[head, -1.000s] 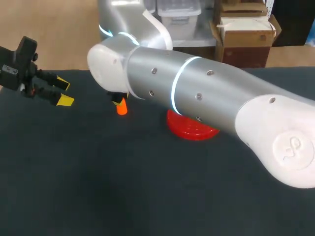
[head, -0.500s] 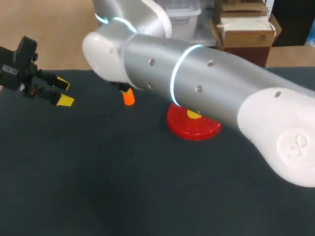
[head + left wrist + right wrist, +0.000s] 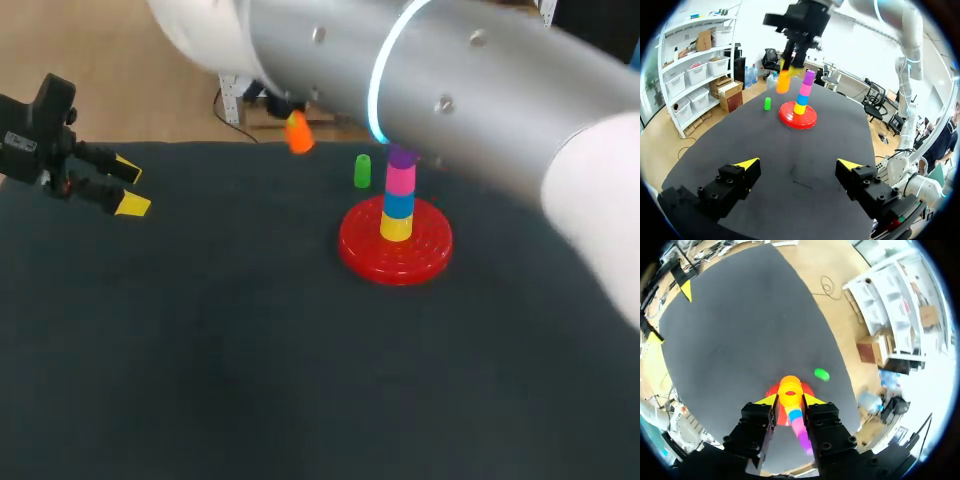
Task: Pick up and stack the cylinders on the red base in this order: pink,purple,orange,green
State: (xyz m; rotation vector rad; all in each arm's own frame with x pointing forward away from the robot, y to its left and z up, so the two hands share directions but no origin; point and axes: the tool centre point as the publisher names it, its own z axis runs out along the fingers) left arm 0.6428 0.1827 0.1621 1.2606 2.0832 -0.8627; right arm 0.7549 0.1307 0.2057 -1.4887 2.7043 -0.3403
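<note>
So, biggest thing first: the dark table is seen filling most of the head view, and a big chunk of that view is blocked by the right arm, which comes in from the right and is stretched across past the middle.

The red base is sat on the far half of the table. A stack is already built on its peg: a yellow cylinder at the bottom, then a blue cylinder, then the pink cylinder, with the purple cylinder on top, partly hidden by the arm from above. The tower is shown upright in the left wrist view.

The left gripper is parked near the table's left edge, well apart from the base. Its fingers are spread wide and nothing is held between them.

The right gripper is pinched on the orange cylinder, with a yellow tip pressed on either side. The cylinder is held up in the air, off the table, about level with the top of the stack and just beside it on the left arm's side. The base and stack can be seen below it in the right wrist view.

The green cylinder is left standing upright on the table, near the base's far left side, not touching it.
</note>
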